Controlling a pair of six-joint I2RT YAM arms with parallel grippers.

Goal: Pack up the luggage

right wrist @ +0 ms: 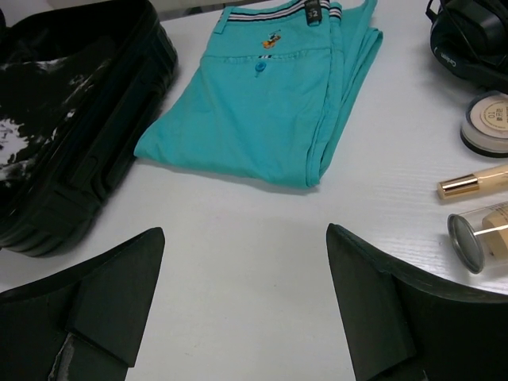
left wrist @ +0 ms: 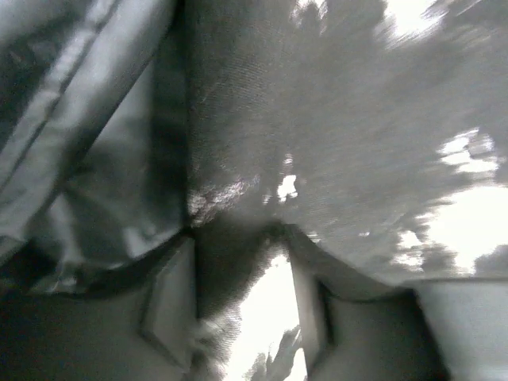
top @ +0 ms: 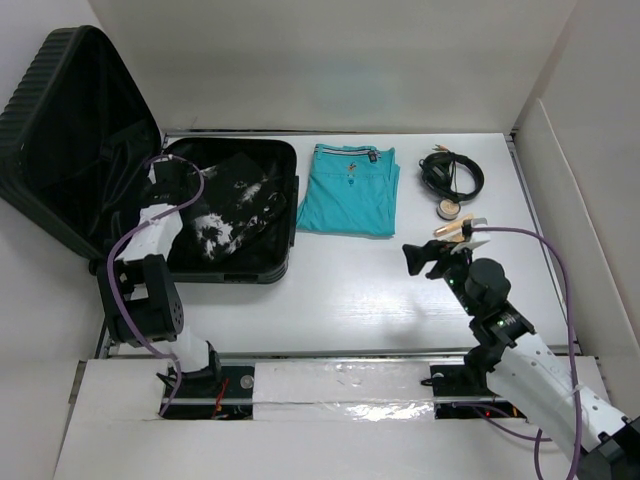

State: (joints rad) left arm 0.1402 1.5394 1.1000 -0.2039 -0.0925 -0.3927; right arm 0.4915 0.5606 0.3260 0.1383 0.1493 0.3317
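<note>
The left arm rises from its base at the near edge and bends over into the open suitcase, which sits at the left of the white worktop with its ribbed black lid propped up and tilted back. The left hand is low over a black garment with a splashed white print that lies in the dark-lined tray. In the blurred left wrist view, soft woven cloth fills the gap between the two fingers, but whether the hand is pinching it cannot be told. The right arm stretches forward over the middle of the worktop, its hand spread wide above bare surface, its blunt black fingers well apart. Just beyond it lies a neatly folded turquoise garment with a striped waistband and a buttoned pocket, beside the suitcase's hard ribbed wall. To the right lie black headphones, a round compact, a gold-capped tube and a clear-capped bottle.
</note>
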